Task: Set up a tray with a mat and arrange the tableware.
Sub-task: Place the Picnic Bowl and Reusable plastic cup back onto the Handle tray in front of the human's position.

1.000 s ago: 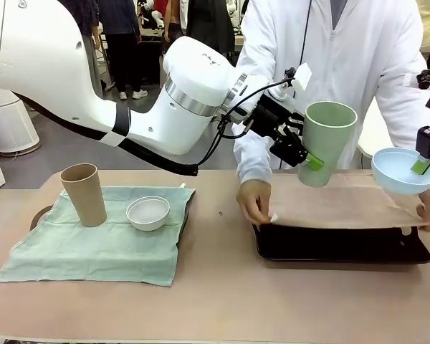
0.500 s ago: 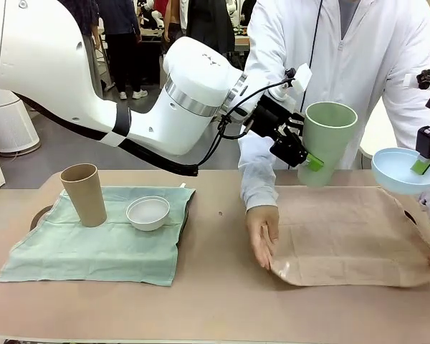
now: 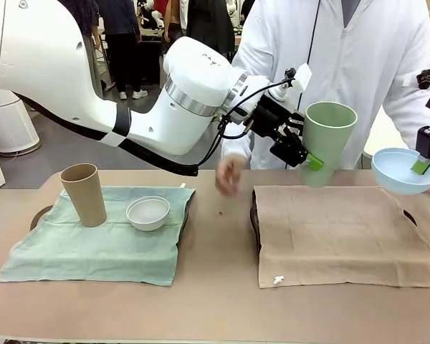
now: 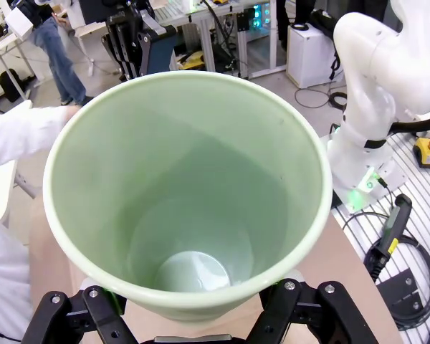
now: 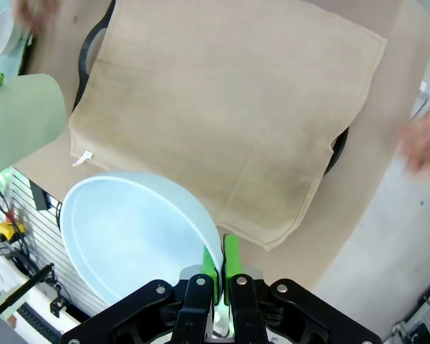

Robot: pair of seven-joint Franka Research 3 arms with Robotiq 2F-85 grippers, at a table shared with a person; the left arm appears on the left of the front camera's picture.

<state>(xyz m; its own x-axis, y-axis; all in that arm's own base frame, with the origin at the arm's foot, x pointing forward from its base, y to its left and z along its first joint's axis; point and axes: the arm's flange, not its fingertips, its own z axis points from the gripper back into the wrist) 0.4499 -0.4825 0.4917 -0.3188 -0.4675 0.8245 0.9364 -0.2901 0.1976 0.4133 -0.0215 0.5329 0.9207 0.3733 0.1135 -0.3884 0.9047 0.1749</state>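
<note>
Over tan mat (image 3: 344, 233), sage-green cup (image 3: 327, 142)

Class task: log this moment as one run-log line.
left tool: holds sage green cup aloft | right tool: pinches pale blue bowl rim | tan mat: covers tray

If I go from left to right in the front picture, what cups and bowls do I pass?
Tan cup → white bowl → sage green cup → pale blue bowl.

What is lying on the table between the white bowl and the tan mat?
In the front view, the stretch between the white bowl and the tan mat holds the green cloth's right edge, then bare table. The person's hand hovers farther back.
</note>
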